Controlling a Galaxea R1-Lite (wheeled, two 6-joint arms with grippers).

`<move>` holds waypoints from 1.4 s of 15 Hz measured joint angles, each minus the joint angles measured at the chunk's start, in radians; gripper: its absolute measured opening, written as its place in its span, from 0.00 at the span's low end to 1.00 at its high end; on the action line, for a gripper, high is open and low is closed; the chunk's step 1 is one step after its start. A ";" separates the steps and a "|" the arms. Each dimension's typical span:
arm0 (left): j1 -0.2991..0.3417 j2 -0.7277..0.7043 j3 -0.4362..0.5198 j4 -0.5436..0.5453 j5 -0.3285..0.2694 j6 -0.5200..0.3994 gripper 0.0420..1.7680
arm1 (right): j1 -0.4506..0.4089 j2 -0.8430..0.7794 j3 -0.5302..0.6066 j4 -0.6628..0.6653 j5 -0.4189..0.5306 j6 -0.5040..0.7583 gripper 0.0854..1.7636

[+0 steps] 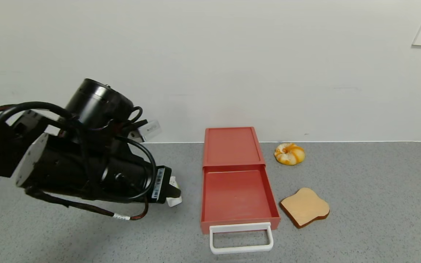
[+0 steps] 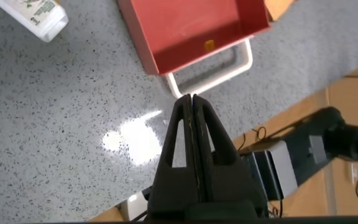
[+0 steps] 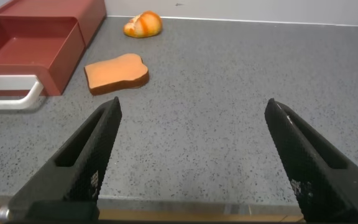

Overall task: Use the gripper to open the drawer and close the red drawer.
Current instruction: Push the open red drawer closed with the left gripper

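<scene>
The red drawer (image 1: 231, 146) lies flat on the grey table with its tray (image 1: 236, 193) slid out toward me and the white loop handle (image 1: 240, 249) at the front. My left arm (image 1: 86, 164) hovers left of it, and its fingers are visible in the head view. The left wrist view shows the left gripper (image 2: 191, 98) shut with nothing between its jaws, tips pointing at the handle (image 2: 229, 68) from a short way off. My right gripper (image 3: 192, 104) is open and empty over bare table, to the right of the drawer (image 3: 36, 43).
A toast slice (image 1: 304, 206) lies right of the tray and a round bun (image 1: 289, 153) sits behind it. A small white carton (image 2: 33, 15) lies left of the drawer, mostly behind my left arm. The wall stands right behind the drawer.
</scene>
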 joint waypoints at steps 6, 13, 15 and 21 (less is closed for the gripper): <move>0.067 -0.141 0.132 -0.080 -0.076 0.066 0.04 | 0.000 0.000 0.000 0.000 0.000 0.000 0.96; 0.091 -0.171 0.170 -0.113 -0.074 0.067 0.04 | 0.000 0.000 0.000 0.000 0.000 0.000 0.96; 0.091 -0.173 0.172 -0.113 -0.074 0.067 0.04 | 0.000 0.000 0.000 0.000 0.000 0.000 0.96; 0.092 -0.178 0.177 -0.110 -0.071 0.068 0.04 | 0.000 0.000 0.000 0.000 0.000 0.000 0.96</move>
